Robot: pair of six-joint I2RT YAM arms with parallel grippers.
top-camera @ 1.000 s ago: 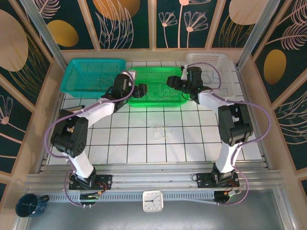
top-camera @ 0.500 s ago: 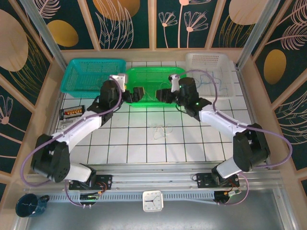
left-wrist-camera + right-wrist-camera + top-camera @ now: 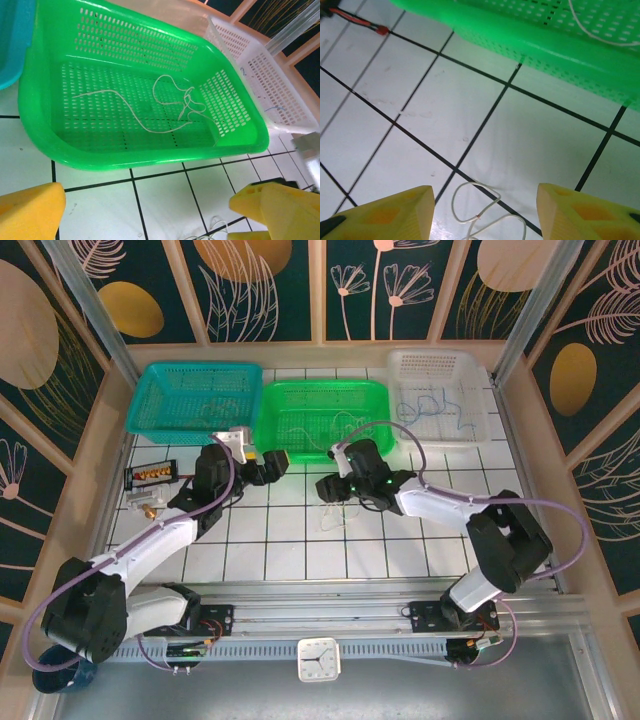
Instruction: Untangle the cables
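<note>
the left gripper (image 3: 278,462) hangs over the tiled table (image 3: 250,540) just in front of the green basket (image 3: 320,390), its yellow fingers (image 3: 31,210) spread wide with nothing between them. a pale cable (image 3: 167,107) lies in loose loops on that basket's floor. the right gripper (image 3: 325,488) sits low over the tiles near the basket's front wall, its jaws well apart and holding nothing. a small thin cable (image 3: 476,212) lies curled on the white tile between its two fingers, not touching either. in the top view this clump (image 3: 336,516) lies just on the near side of the right gripper. blue cables (image 3: 432,406) lie in the white basket (image 3: 470,430).
</note>
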